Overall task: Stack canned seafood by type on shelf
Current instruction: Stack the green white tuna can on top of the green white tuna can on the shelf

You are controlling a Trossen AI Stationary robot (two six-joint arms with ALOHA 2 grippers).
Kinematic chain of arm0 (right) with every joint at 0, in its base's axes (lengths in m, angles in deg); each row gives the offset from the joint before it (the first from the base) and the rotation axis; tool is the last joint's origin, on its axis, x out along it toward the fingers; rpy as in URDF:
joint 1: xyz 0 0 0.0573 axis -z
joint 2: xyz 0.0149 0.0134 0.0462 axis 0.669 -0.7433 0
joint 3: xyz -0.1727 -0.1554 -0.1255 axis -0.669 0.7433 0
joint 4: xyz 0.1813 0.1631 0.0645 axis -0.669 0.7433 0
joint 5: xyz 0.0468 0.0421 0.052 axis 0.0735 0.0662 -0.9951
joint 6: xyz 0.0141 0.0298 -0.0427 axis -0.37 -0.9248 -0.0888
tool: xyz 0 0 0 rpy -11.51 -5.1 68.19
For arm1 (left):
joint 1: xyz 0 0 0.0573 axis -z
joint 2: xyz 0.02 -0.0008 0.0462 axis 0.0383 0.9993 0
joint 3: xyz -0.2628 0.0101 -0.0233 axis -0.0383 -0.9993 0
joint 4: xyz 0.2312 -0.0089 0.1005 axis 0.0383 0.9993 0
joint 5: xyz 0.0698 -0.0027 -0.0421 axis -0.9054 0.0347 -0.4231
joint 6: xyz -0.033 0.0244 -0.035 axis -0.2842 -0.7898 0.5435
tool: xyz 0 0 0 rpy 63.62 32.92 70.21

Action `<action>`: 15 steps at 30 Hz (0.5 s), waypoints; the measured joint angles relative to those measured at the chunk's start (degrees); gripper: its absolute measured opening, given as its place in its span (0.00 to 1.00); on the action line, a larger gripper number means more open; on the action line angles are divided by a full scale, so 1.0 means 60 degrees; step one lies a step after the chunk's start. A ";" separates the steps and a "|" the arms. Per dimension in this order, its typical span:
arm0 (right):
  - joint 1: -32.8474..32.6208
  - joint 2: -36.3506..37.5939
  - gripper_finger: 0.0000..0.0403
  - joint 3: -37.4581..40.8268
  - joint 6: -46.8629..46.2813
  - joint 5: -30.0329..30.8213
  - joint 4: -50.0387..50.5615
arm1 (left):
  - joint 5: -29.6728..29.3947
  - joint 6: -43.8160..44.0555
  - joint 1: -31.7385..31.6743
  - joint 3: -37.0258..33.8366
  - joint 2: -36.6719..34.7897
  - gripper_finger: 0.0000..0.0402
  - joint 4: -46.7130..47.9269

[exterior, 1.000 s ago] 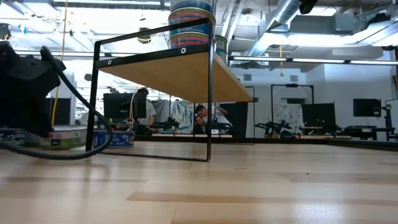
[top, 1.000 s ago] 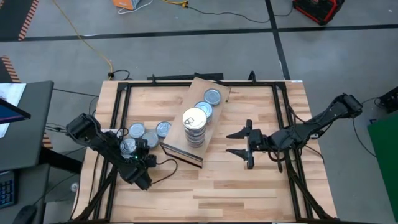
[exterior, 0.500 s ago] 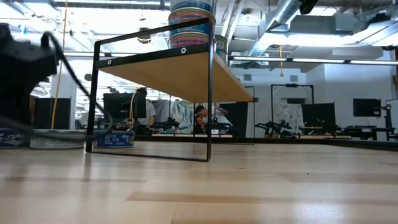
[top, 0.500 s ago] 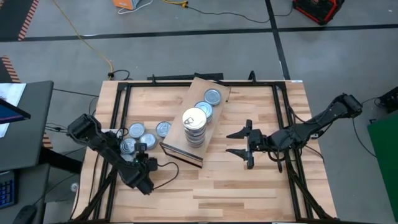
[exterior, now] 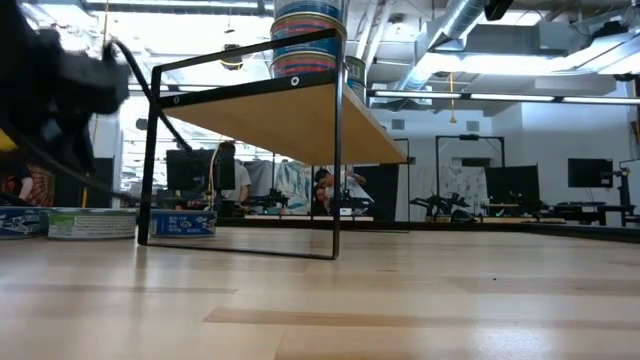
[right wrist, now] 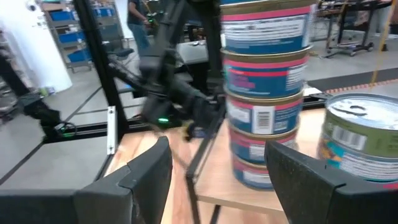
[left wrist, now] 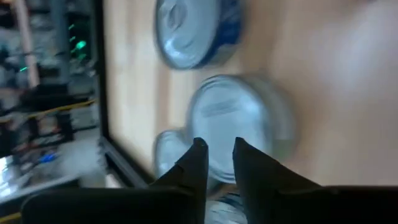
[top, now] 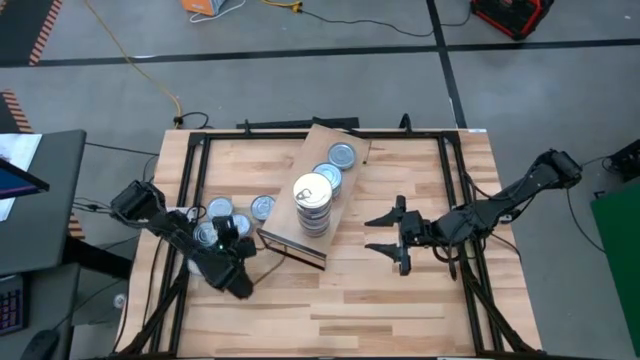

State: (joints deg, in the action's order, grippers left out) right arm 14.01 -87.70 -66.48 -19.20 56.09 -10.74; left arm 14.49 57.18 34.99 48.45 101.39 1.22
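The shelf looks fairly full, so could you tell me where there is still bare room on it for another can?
On the shelf, the far corner beyond the single can is bare, as is a strip along its left edge. The near end is crowded by the tall stack. On the table, loose cans and the left gripper crowd the left.

1 shelf, 1 tall can stack plus 1 short stack of 2 and 1 single tin on it, about 4 loose tins on table, 2 grippers
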 joint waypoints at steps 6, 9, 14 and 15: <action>-0.0286 0.0000 0.70 0.0000 0.0007 -0.0001 -0.0181 | -0.0565 -0.0476 -0.0606 -0.0770 0.0002 0.20 -0.0059; -0.0286 0.0000 0.70 0.0000 0.0025 -0.0004 -0.0187 | -0.0107 -0.0803 -0.0674 -0.0959 0.0002 0.19 -0.0379; -0.0261 0.0000 0.70 0.0000 0.0029 -0.0004 -0.0179 | 0.1427 -0.2475 -0.0512 -0.1020 -0.0034 0.17 -0.1682; -0.0261 0.0000 0.70 0.0000 0.0029 -0.0004 -0.0179 | 0.1552 -0.2577 -0.0427 -0.0941 -0.0038 0.16 -0.1776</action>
State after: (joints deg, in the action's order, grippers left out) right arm 12.45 -87.70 -66.48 -19.03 56.07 -11.81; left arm 23.80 41.72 32.43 42.80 101.16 -9.43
